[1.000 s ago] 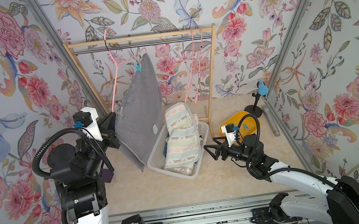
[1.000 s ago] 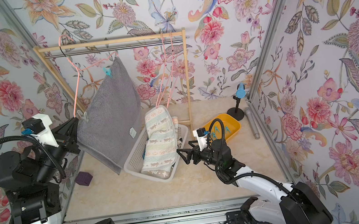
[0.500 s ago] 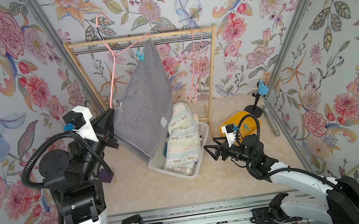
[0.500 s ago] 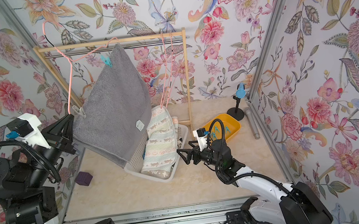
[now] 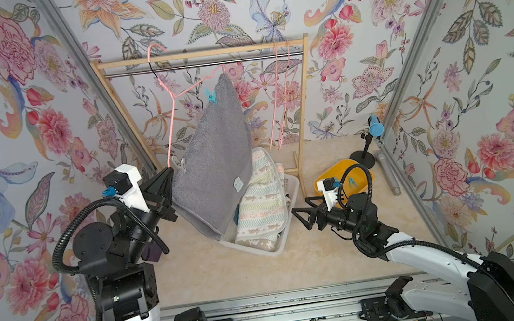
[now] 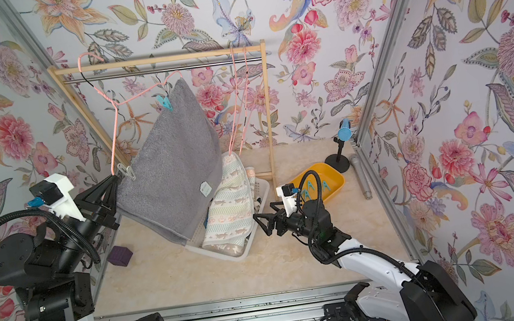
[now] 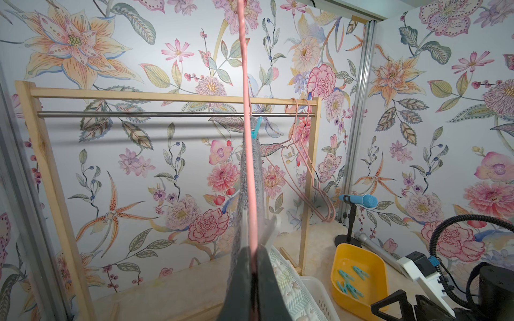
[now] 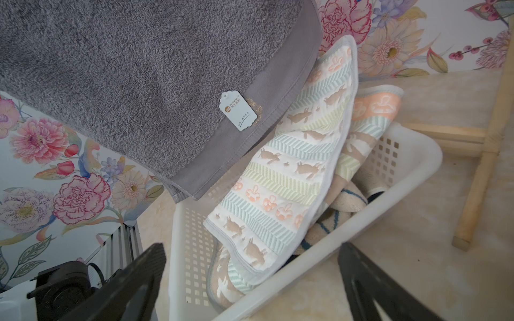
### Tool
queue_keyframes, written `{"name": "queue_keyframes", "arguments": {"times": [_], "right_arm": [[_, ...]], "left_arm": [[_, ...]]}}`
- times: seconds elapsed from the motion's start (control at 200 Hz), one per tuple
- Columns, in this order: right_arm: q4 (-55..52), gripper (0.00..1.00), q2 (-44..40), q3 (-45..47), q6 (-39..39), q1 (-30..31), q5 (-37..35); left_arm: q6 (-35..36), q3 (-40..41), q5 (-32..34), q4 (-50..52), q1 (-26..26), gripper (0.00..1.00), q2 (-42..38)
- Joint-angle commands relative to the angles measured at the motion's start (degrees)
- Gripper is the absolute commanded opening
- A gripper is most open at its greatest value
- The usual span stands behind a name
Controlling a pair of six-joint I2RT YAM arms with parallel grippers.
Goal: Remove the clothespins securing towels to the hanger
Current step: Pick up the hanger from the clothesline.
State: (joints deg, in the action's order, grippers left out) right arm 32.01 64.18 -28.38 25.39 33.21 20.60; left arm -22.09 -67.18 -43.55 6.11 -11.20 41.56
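Centre-left, top view: left gripper (image 5: pixel 168 173) clamped on pink hanger (image 5: pixel 171 129); grey towel (image 5: pixel 214 160) held by two clothespins (image 5: pixel 211 95) (one teal, one pale).
Risk: tilted hanger's hook could slip off rail (image 5: pixel 201 64).
Left wrist: yellow tray (image 7: pixel 361 254), lower right, at least four loose clothespins.
Right wrist: right gripper (image 8: pixel 250 248) gaping, empty; two towels in basket (image 8: pixel 411 150).

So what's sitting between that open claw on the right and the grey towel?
In both top views, the white basket holding the striped towel lies between the right gripper and the grey towel.
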Motion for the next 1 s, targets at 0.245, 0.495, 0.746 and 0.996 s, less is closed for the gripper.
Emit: {"name": "queue_keyframes", "arguments": {"times": [0.245,0.495,0.746,0.996], "right_arm": [[2.1,1.00,0.9,0.2,0.5,-0.4,0.7],[2.1,1.00,2.2,-0.3,0.3,-0.3,0.4],[1.9,1.00,3.4,-1.0,-0.1,-0.4,0.0],[1.2,1.00,5.7,-2.7,-0.1,-0.3,0.1]], "left_arm": [[3.1,5.7,6.0,-5.3,7.7,0.00,-0.4],[11.9,7.5,25.8,-2.0,25.6,0.00,3.7],[11.0,14.3,33.0,-4.4,29.0,0.00,3.4],[6.2,23.6,36.4,-9.2,33.5,0.00,0.4]]}}
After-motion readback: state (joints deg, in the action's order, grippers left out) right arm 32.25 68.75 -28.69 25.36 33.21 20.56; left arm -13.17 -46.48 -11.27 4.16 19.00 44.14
